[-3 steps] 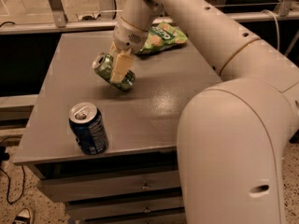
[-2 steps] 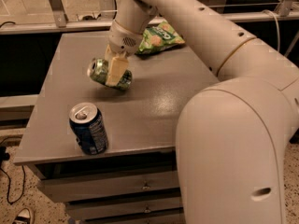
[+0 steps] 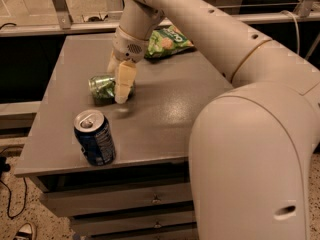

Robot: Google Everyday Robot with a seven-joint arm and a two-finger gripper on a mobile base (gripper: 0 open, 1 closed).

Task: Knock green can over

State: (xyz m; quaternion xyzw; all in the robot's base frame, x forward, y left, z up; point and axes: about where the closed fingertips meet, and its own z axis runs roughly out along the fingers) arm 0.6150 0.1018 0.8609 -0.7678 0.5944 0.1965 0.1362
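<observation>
Table (image 3: 165, 114): grey top, drawers (image 3: 150, 199) beneath.
Green can (image 3: 101, 86): on its side, left of centre.
Gripper (image 3: 120, 85): low, across the can's right end; open, not holding it.
Blue can (image 3: 95, 138): upright, front-left corner.
Snack bag (image 3: 167, 41): flat, far edge.
Room: speckled floor (image 3: 10, 224), metal rail (image 3: 35, 28) behind.

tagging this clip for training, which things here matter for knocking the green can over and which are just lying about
Part of the job:
green can, lying on its side on the table
gripper, lowered at the can

Just lying about:
blue can, upright near the front edge
green snack bag, flat at the back
</observation>
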